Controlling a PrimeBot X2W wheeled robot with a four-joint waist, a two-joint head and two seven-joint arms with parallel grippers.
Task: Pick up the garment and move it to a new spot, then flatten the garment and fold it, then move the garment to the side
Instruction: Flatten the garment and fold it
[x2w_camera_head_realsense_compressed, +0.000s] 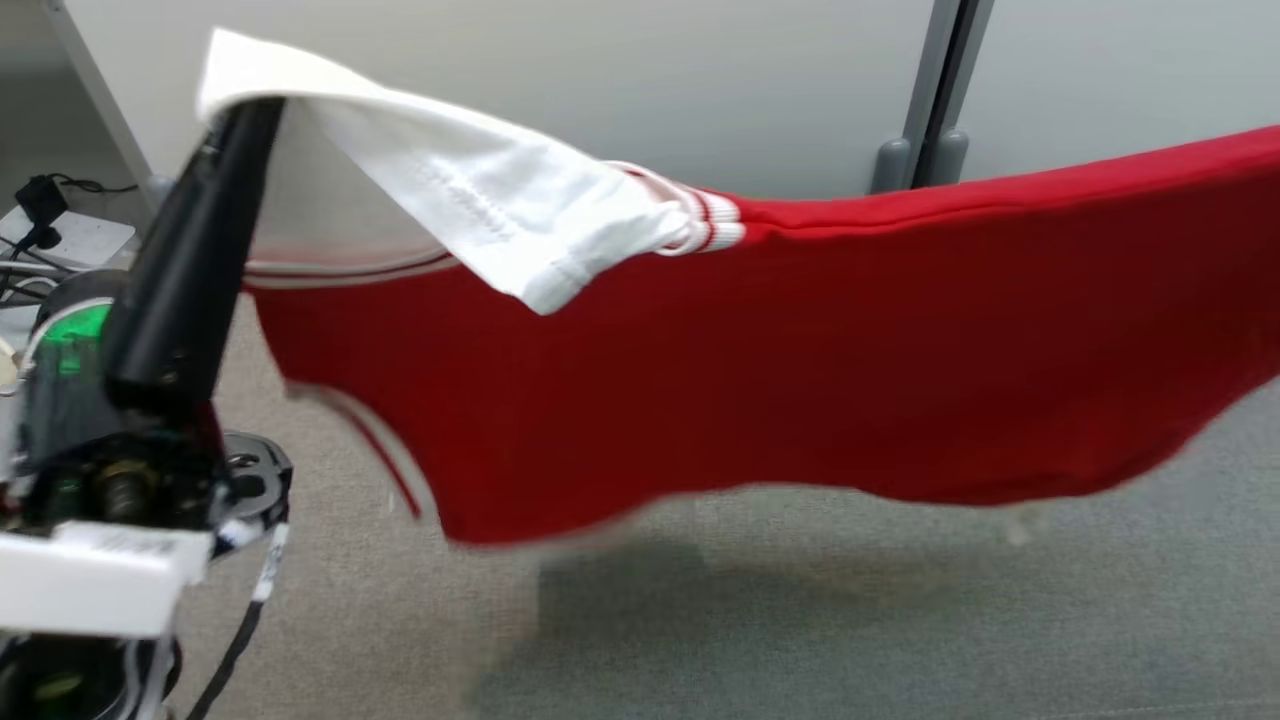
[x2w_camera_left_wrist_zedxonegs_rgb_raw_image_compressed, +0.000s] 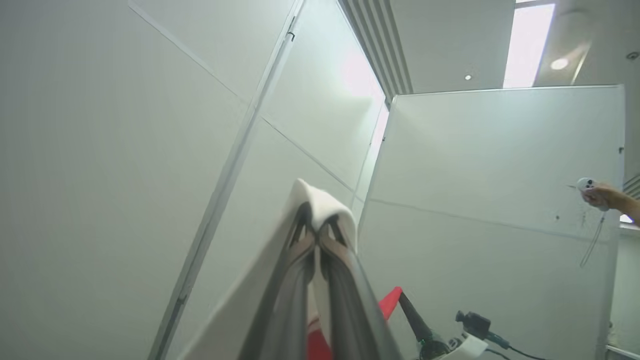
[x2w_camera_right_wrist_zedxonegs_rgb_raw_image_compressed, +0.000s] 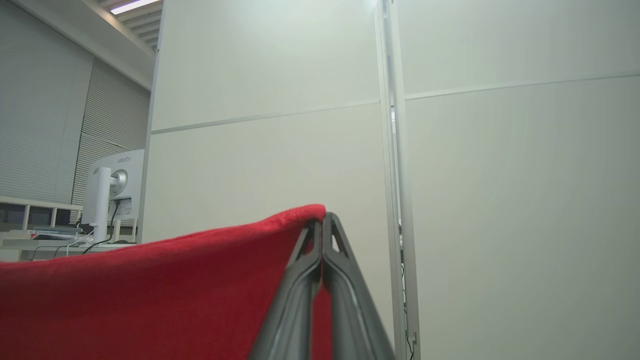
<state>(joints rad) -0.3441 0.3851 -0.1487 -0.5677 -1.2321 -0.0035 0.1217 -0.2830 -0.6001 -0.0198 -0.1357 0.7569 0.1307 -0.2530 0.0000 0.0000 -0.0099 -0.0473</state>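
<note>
Left hand (x2w_camera_head_realsense_compressed: 250, 112) at 10 o'clock in head view, closed tight on white sleeve (x2w_camera_head_realsense_compressed: 500, 210) of garment (x2w_camera_head_realsense_compressed: 800, 380), right hand (x2w_camera_right_wrist_zedxonegs_rgb_raw_image_compressed: 322, 222) clamped shut on red edge (right wrist view), garment stretched in air from 10 to 3 o'clock, above grey table top (x2w_camera_head_realsense_compressed: 900, 620).

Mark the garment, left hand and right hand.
garment (x2w_camera_head_realsense_compressed: 800, 350): head view, red body panel.
left hand (x2w_camera_left_wrist_zedxonegs_rgb_raw_image_compressed: 317, 227): left wrist view, between shut fingertips.
right hand (x2w_camera_right_wrist_zedxonegs_rgb_raw_image_compressed: 322, 221): right wrist view, between shut fingertips.
</note>
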